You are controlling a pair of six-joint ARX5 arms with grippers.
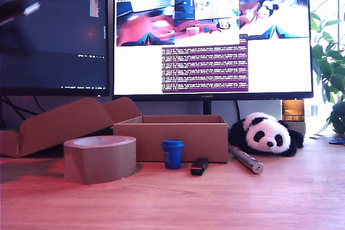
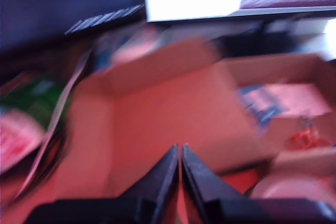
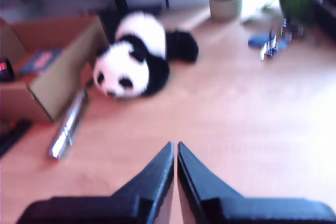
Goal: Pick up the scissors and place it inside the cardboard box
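Observation:
The cardboard box stands open at mid-table below the monitors; it also shows as cardboard box and cardboard box. The scissors' orange loops are a blur by the box's near wall, seemingly inside it. The exterior view does not show the scissors. My first gripper is shut and empty, high above the folded cardboard piece. Over bare table near the panda, my second gripper is also shut with nothing in it. A blurred arm shows at the exterior view's upper left.
In front of the box stand a brown tape roll, a blue cup, a black object and a silver cylinder. A plush panda lies at the exterior view's right of the box. The folded cardboard piece sits at its left.

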